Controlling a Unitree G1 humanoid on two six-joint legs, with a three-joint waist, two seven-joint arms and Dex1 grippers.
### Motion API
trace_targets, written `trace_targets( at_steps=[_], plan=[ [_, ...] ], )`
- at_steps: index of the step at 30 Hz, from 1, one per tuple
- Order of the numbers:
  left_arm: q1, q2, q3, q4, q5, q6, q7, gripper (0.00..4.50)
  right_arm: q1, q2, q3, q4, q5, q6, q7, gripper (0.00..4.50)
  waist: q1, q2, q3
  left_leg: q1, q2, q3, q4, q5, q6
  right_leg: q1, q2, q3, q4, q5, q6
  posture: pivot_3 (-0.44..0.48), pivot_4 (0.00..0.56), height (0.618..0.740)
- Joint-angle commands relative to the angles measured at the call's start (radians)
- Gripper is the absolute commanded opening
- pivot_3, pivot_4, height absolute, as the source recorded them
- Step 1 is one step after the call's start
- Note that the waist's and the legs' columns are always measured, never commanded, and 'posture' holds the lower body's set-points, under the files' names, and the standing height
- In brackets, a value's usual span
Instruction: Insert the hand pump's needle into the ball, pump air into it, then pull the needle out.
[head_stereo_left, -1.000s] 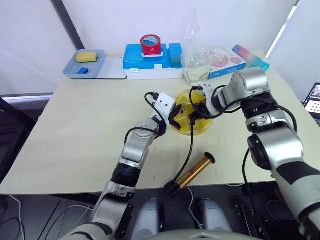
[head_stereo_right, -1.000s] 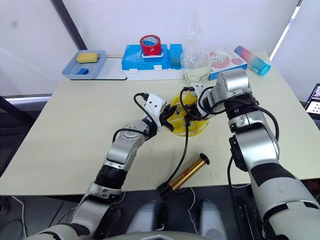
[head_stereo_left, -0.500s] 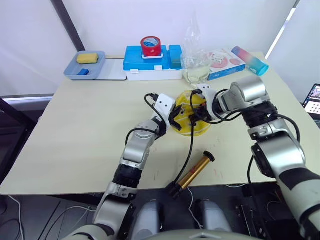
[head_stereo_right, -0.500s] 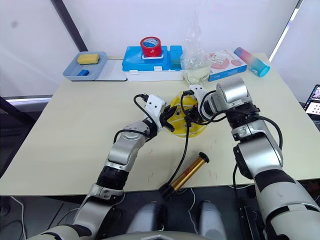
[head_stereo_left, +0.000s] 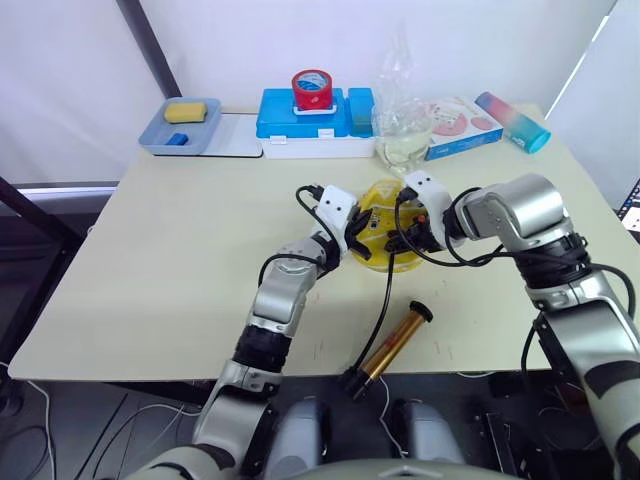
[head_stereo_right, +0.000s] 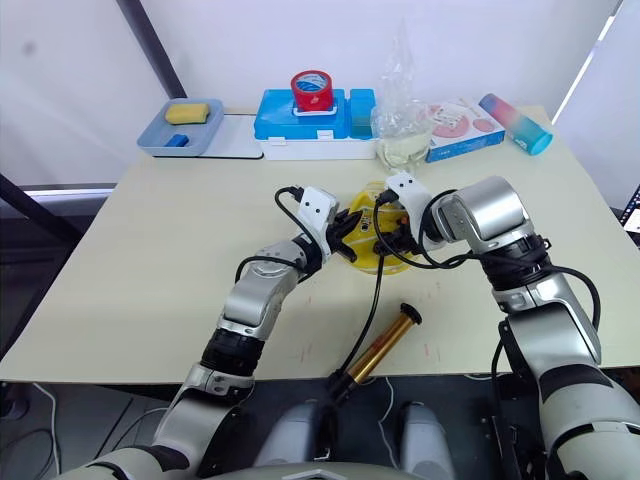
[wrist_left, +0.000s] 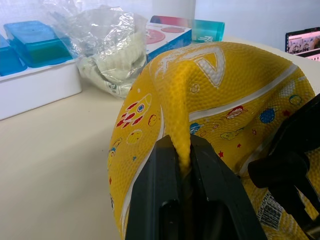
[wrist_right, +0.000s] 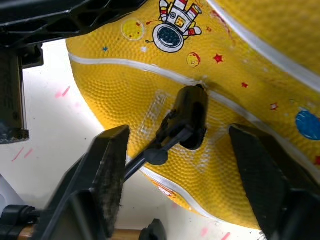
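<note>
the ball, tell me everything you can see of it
The ball is yellow pebbled rubber with white seam lines and small space cartoons. It is saggy and dented, held up off the table mid-way between the arms. The left hand pinches a raised fold of its skin. The hose's black fitting sits pressed against a seam, between the right hand's open fingers.

Saggy yellow ball (head_stereo_left: 385, 235) held up over mid-table, needle (wrist_right: 191, 116) seated in it; amber hand pump (head_stereo_left: 392, 340) flat nearby.

Both head eyes look down over the table (head_stereo_left: 150, 260) from above; both wrist cameras sit close against the ball (wrist_left: 220, 100).
</note>
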Motion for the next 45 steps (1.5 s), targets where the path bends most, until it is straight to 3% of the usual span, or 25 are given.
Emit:
trace_targets(
  at_steps=[1, 8, 16, 24, 27, 31, 38, 45],
  plan=[
    [0.010, -0.001, -0.007, 0.035, -0.004, 0.021, 0.000, 0.00, 0.048, 0.005, -0.112, -0.080, 0.020, -0.010, -0.036, 3.03, 0.000, 0.000, 0.000, 0.000, 0.000, 0.000, 0.000, 0.000, 0.000, 0.000, 0.000, 0.000, 0.000, 0.000, 0.000, 0.000, 0.150, 0.739],
    [0.009, -0.002, -0.005, 0.038, -0.006, 0.020, 0.007, 0.00, 0.169, 0.146, -0.283, -0.199, 0.032, -0.017, -0.168, 3.03, -0.001, 0.000, 0.000, 0.000, 0.001, 0.000, 0.000, 0.000, 0.000, 0.000, 0.000, 0.000, 0.000, 0.000, 0.000, 0.000, 0.150, 0.739],
    [0.009, -0.005, -0.009, 0.040, -0.006, 0.020, 0.008, 0.00, 0.252, 0.276, -0.385, -0.238, 0.024, -0.030, -0.300, 3.03, -0.001, 0.001, 0.000, 0.000, 0.000, 0.001, 0.000, 0.000, 0.000, 0.000, 0.001, 0.000, 0.001, 0.000, 0.000, 0.000, 0.150, 0.739],
    [0.011, -0.005, -0.012, 0.039, -0.003, 0.020, 0.006, 0.00, 0.281, 0.299, -0.411, -0.232, 0.030, -0.054, -0.342, 3.03, -0.002, 0.001, 0.000, 0.000, 0.000, -0.001, 0.000, 0.000, 0.000, 0.000, 0.002, 0.000, 0.001, 0.000, 0.000, 0.000, 0.150, 0.739],
    [0.014, -0.003, -0.013, 0.039, -0.002, 0.020, 0.006, 0.00, 0.282, 0.285, -0.412, -0.231, 0.034, -0.059, -0.341, 2.30, -0.003, 0.001, 0.000, 0.000, -0.001, -0.004, 0.000, 0.000, 0.000, 0.000, 0.011, 0.002, 0.001, -0.002, -0.004, 0.000, 0.150, 0.739],
    [0.018, -0.001, -0.016, 0.040, -0.001, 0.019, 0.007, 0.00, 0.281, 0.269, -0.406, -0.234, 0.042, -0.066, -0.332, 0.32, -0.004, 0.001, 0.001, 0.001, -0.007, -0.013, -0.001, 0.000, 0.000, 0.000, 0.027, 0.010, 0.006, -0.009, -0.014, 0.000, 0.150, 0.739],
    [0.016, -0.001, -0.018, 0.042, -0.001, 0.020, 0.007, 0.00, 0.257, 0.228, -0.349, -0.234, 0.042, -0.110, -0.305, 0.31, -0.004, 0.002, 0.001, 0.001, -0.009, -0.017, -0.001, 0.000, 0.001, 0.000, 0.027, 0.012, 0.006, -0.009, -0.014, 0.000, 0.150, 0.739],
    [0.006, 0.002, -0.039, 0.052, 0.011, 0.002, -0.007, 0.00, 0.177, 0.106, -0.122, -0.252, -0.002, -0.088, -0.266, 0.31, -0.006, 0.005, 0.003, 0.000, -0.009, -0.018, -0.001, 0.000, 0.001, 0.000, 0.027, 0.012, 0.006, -0.009, -0.014, 0.000, 0.150, 0.739]
  ],
)
